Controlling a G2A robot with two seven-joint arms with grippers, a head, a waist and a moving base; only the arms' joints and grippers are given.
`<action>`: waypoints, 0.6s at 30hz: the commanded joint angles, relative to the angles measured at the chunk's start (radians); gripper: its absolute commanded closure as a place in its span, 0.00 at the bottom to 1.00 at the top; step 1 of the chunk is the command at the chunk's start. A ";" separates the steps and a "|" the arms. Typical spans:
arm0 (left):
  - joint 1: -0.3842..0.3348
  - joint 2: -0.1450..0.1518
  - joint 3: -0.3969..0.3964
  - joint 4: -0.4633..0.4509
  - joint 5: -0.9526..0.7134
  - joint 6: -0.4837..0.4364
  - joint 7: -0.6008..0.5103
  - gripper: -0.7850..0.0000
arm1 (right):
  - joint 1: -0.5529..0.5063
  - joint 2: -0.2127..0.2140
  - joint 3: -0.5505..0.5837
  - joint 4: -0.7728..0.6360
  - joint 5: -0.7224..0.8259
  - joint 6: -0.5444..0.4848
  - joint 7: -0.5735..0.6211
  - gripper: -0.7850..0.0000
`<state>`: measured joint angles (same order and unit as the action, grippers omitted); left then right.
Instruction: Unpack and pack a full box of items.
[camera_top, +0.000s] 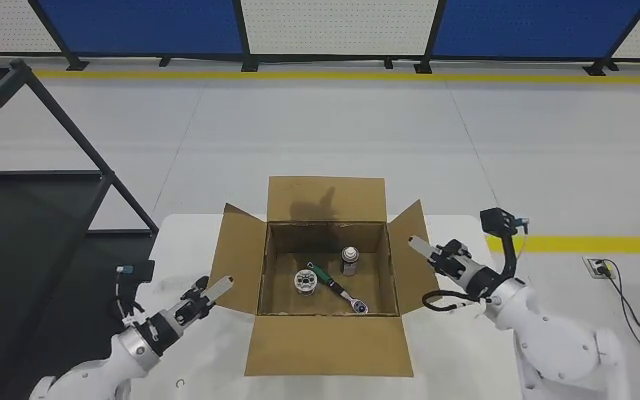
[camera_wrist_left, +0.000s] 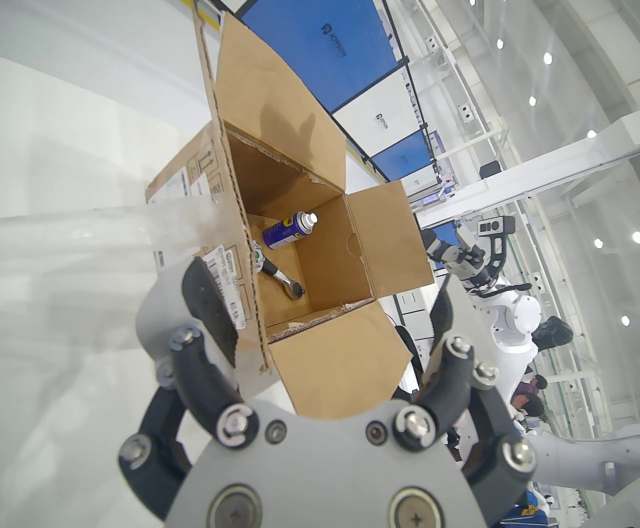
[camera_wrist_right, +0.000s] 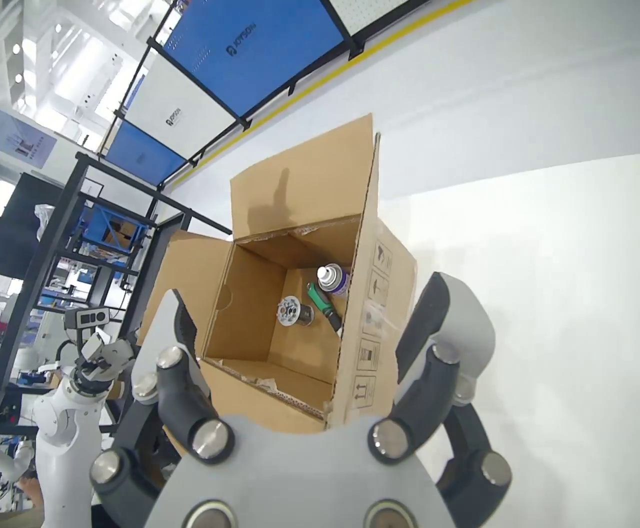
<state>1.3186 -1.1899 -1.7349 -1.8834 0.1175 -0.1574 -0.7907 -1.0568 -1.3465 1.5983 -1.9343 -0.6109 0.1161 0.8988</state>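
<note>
Left wrist view: box (camera_wrist_left: 330, 260) flap hides ratchet (camera_wrist_left: 281, 278) handle; L hand (camera_top: 219, 286), R hand (camera_top: 420, 245) wide.

Bright, even light comes from overhead; round ceiling lamps (camera_wrist_left: 547, 58) burn as hot white spots in the left wrist view. The pale floor (camera_top: 320, 120) and the white desk (camera_wrist_right: 525, 240) throw the light back strongly and wash out almost to white, with little contrast between them. The inside of the box (camera_top: 325, 345) lies in soft shade, darkest along its far wall. The wrench (camera_wrist_left: 280, 277) glints at its metal head. Both wrist views bend straight lines toward their edges.
</note>
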 joint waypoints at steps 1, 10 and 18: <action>-0.003 0.002 0.011 -0.002 0.001 0.001 0.000 0.00 | 0.004 0.002 -0.009 0.012 0.024 -0.013 0.005 0.00; 0.000 0.008 0.064 -0.070 -0.010 -0.023 0.006 0.00 | 0.033 0.006 -0.067 0.066 0.186 -0.078 0.035 0.00; -0.016 0.012 0.131 -0.092 0.010 -0.006 -0.007 0.00 | 0.075 0.002 -0.177 0.117 0.240 -0.075 -0.006 0.00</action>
<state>1.3118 -1.1779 -1.6194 -1.9811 0.1253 -0.1693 -0.7938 -0.9904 -1.3432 1.4387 -1.8290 -0.3800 0.0374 0.8990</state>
